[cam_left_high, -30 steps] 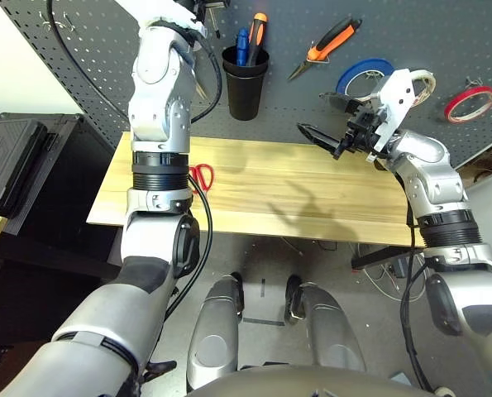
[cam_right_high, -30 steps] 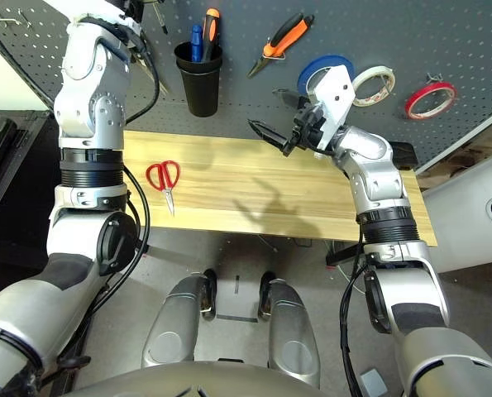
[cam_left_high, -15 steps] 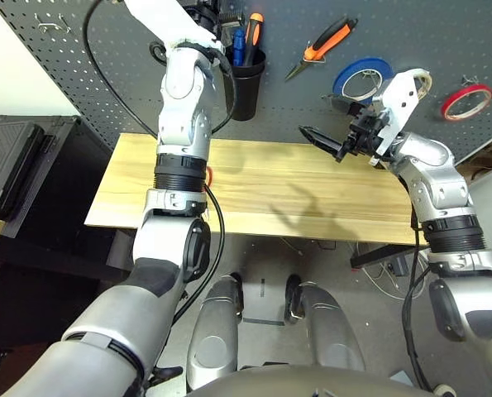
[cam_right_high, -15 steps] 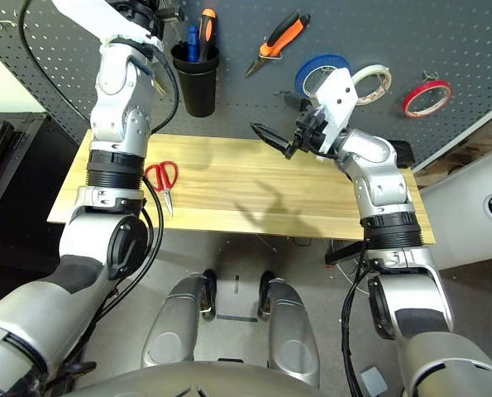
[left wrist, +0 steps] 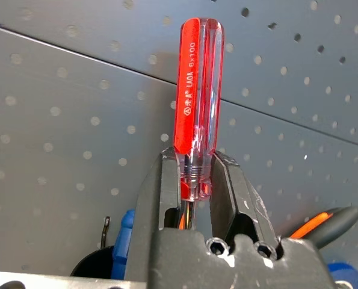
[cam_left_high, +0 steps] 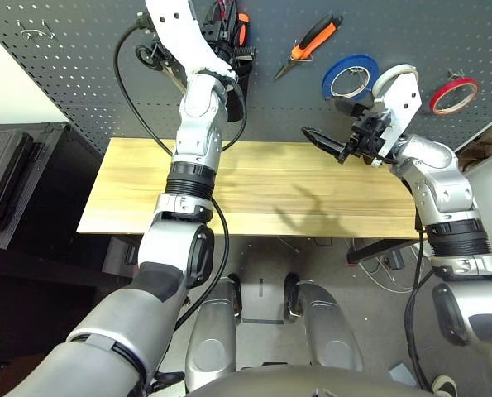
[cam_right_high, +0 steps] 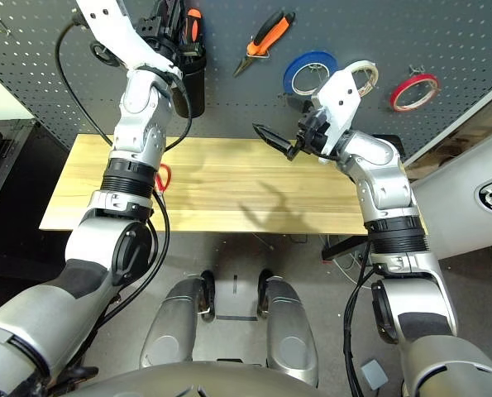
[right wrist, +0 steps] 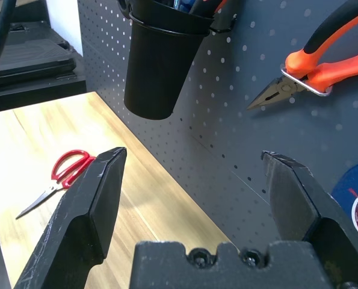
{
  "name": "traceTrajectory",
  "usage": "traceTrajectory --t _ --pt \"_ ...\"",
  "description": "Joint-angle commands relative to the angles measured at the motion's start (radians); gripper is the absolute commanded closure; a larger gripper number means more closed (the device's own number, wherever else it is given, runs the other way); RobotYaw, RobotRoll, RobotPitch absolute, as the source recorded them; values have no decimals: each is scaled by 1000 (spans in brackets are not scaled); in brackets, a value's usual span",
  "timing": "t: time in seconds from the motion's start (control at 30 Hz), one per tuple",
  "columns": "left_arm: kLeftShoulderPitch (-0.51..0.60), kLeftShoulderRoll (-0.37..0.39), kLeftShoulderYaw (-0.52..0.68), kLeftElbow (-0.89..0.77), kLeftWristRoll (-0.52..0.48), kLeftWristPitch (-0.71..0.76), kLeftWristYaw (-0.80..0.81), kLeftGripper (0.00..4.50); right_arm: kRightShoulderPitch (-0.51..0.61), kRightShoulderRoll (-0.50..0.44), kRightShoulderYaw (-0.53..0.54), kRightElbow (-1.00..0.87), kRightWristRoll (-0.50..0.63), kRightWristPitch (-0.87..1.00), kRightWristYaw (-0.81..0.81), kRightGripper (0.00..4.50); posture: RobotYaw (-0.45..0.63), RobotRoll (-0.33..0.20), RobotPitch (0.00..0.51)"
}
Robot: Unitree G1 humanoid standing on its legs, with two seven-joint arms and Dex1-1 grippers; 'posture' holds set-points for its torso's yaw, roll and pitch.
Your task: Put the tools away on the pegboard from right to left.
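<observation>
A dark grey pegboard rises behind the wooden worktop. The left gripper pinches a slim screwdriver with a clear red handle just above the black cup. The right gripper hangs spread wide, empty. Red-handled scissors lie on the worktop.

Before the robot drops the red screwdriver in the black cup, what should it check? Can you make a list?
1. Left gripper fingers shut on the red screwdriver: ok.
2. Screwdriver lined up over the black cup: ok.
3. Pliers already hanging on the pegboard: ok.
4. Red tape ring already hung: ok.
5. Right gripper open and away from the cup: ok.
6. Red scissors put away: not ok, they lie on the table.
</observation>
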Motion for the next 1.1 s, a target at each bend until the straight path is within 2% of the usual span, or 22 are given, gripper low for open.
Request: traceTrajectory --t 0.03,0.4,0.6,0.73,0.77,1.1 --pt "12 1 -17 16 17 -20 -12 3795 0 -2 -7 -15 6 7 0 0 -34 0 180" --pt "23 25 -16 42 38 -28 -17 3795 -28 25 -42 -32 67 70 -38 0 -30 0 177" --pt "30 51 -33 25 55 1 -32 1703 -32 26 -39 -21 63 65 -37 0 -21 0 171" --pt "53 93 -64 -62 80 69 -56 133 -31 29 -36 -16 60 63 -37 0 -9 0 170" --pt "62 104 -65 -112 71 95 -71 18 -33 30 -35 -14 60 62 -37 0 -2 0 171" --pt "162 239 -71 -600 17 442 -186 18 -59 46 -24 33 50 43 -18 0 65 0 169"
